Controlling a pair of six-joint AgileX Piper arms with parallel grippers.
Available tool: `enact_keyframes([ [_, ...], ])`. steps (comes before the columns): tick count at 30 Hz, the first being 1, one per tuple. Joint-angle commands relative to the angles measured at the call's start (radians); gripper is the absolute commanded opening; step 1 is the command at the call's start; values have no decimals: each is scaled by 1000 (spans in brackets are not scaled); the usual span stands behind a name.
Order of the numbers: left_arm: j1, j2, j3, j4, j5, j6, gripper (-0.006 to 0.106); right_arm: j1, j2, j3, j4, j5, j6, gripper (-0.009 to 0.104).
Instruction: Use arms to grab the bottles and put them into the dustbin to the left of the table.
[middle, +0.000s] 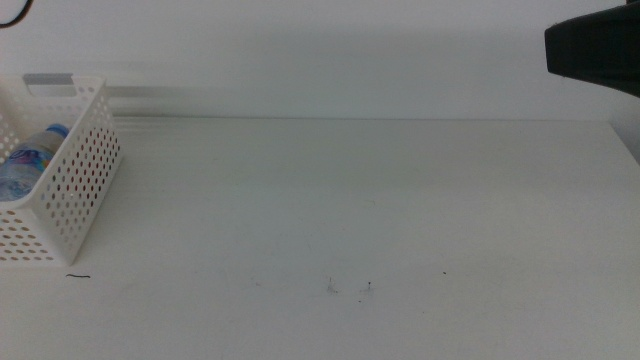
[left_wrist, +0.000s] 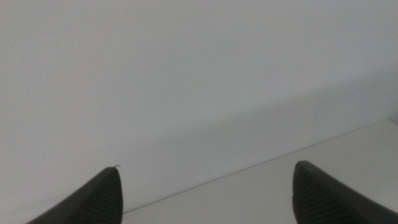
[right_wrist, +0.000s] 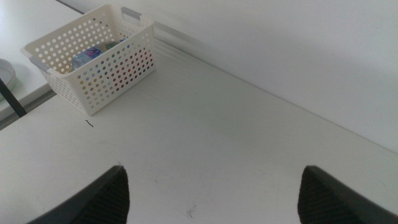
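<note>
The water bottle (middle: 28, 158) was lying inside the dustbin (middle: 80, 185) at the counter's (middle: 350, 210) left edge, and no bottles were left out, so it looked basically done. Left end effector (left_wrist: 205, 193) and right end effector (right_wrist: 211, 193) both hung wide, holding nothing. Nothing blocked retreat.
</note>
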Motion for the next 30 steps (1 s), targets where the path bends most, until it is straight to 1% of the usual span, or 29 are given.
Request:
enact_keyframes([
  [1, -4, -11, 1, 5, -24, -17, 94, -8, -3, -6, -3, -7, -8, 91],
  [9, -4, -16, 1, 2, -29, -17, 94, -8, 0, -5, 2, -7, -8, 91],
  [11, -4, -25, 11, 4, -39, -17, 94, -13, -2, 31, -23, -18, -8, 91],
  [12, 0, -41, 32, 4, -60, -17, 94, -28, -10, 65, -51, -41, -8, 91],
  [14, 0, -77, 107, 6, -136, -17, 94, -85, -37, 156, -93, -138, -8, 91],
  [15, 0, -105, 166, 6, -183, -17, 94, -132, -57, 204, -88, -185, -8, 91],
  [19, 42, -252, 437, -3, -256, -17, 94, -377, -156, 458, 52, -412, -8, 91],
  [21, 93, -324, 580, -15, -268, -17, 94, -485, -211, 571, 71, -504, -8, 91],
  [24, 181, -452, 765, -15, -311, -17, 94, -613, -324, 750, 69, -615, -8, 91],
  [26, 239, -556, 871, -15, -353, -17, 94, -656, -427, 848, 58, -636, -8, 91],
  [28, 296, -656, 973, -13, -390, -17, 94, -666, -526, 936, 42, -636, -8, 91],
  [30, 331, -739, 1051, 0, -410, -17, 94, -666, -632, 1022, 42, -636, -8, 91],
])
